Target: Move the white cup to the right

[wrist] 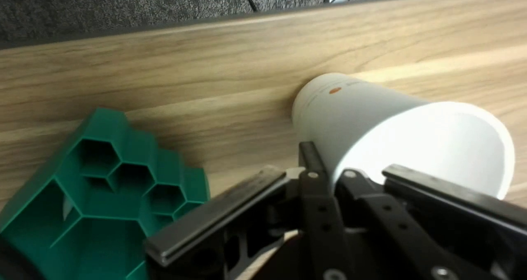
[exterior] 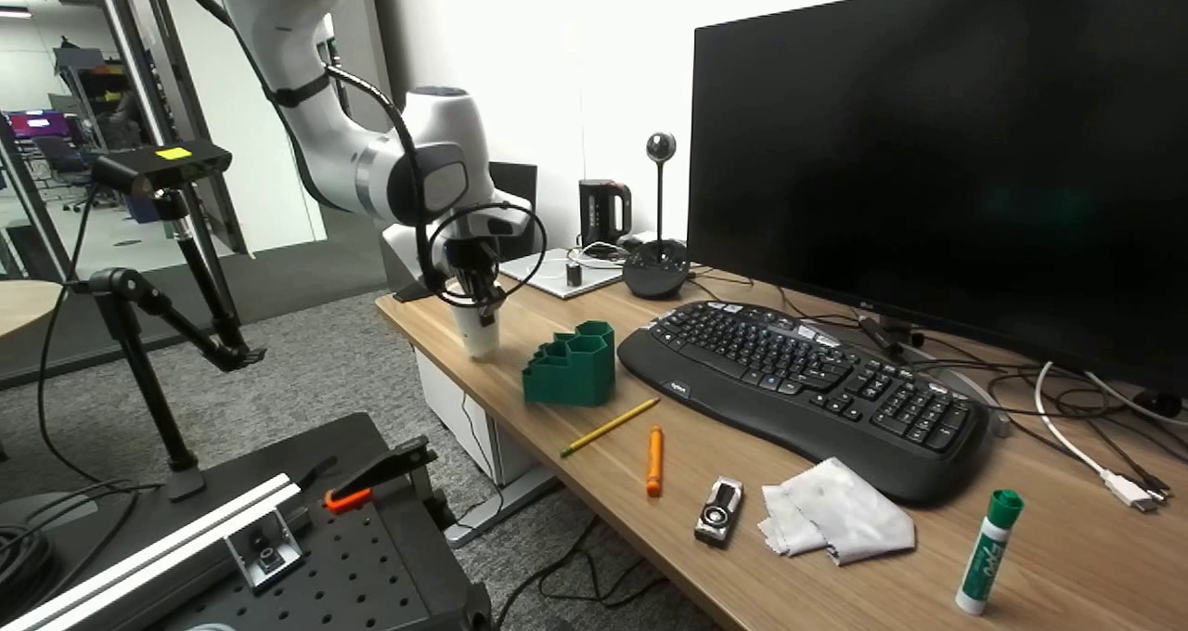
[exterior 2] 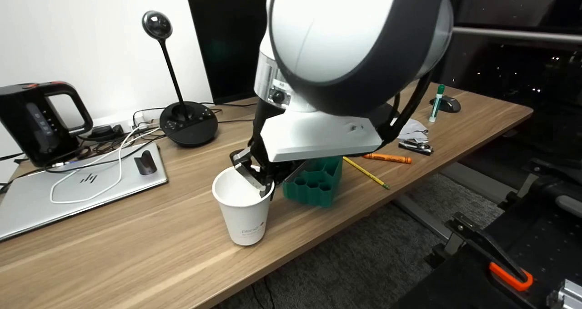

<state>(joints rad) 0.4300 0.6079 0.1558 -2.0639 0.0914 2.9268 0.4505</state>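
Observation:
The white cup stands near the table's front edge in both exterior views (exterior: 479,340) (exterior 2: 245,220), with its open mouth up and a slight tilt. Its mouth and side also show in the wrist view (wrist: 354,111). My gripper (wrist: 332,177) is shut on the cup's wall at the rim, one finger inside the mouth and one outside. The gripper also shows at the rim in both exterior views (exterior: 486,314) (exterior 2: 268,188). The inner fingertip is visible inside the cup in the second exterior view. I cannot tell whether the cup's base touches the table.
A green plastic block (exterior: 569,376) with hexagonal holes stands close beside the cup, also in the wrist view (wrist: 119,208). Beyond it lie a yellow pencil (exterior: 610,427), an orange crayon (exterior: 655,461) and a black keyboard (exterior: 789,371). A silver laptop (exterior 2: 86,209) and webcam stand (exterior 2: 188,125) are behind.

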